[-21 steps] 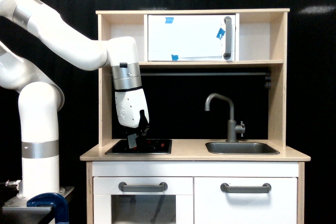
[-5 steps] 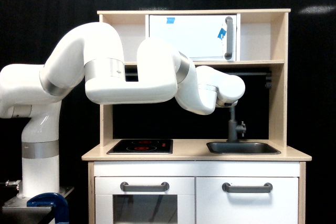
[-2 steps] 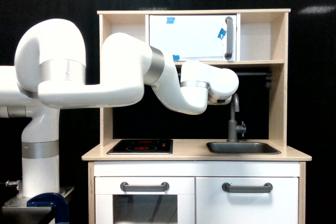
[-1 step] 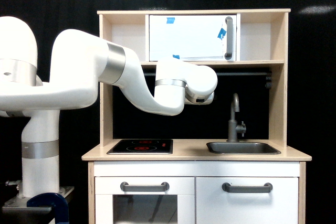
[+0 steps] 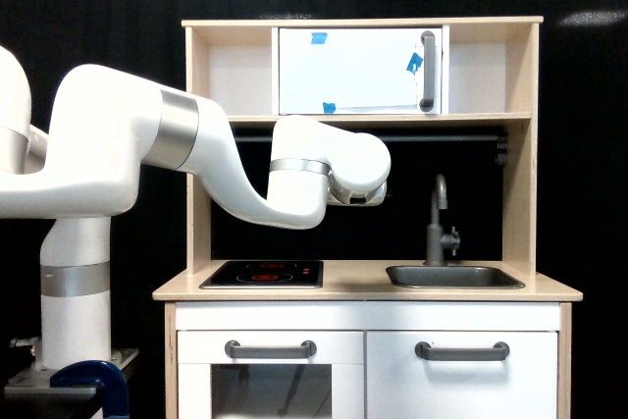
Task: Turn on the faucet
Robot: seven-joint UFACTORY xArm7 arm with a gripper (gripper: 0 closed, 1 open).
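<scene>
**Operator:** Where is the faucet?

**Inspector:** You will find the faucet [image 5: 436,228] standing upright at the back edge of the sink [image 5: 452,277], on the exterior view's right side of the counter [image 5: 363,290]. Its spout is seen nearly edge-on, and the small knob projects from the stem toward the exterior view's right.

**Operator:** And the arm?

**Inspector:** Your arm [image 5: 245,169] reaches in from the exterior view's left, under the shelf, above the hob [image 5: 261,274]. Its wrist end sits near the faucet but apart from it, touching nothing.

**Operator:** The claw?

**Inspector:** Your gripper [image 5: 365,199] is tucked behind the wrist housing. I cannot tell whether its jaws are spread or closed.
</scene>
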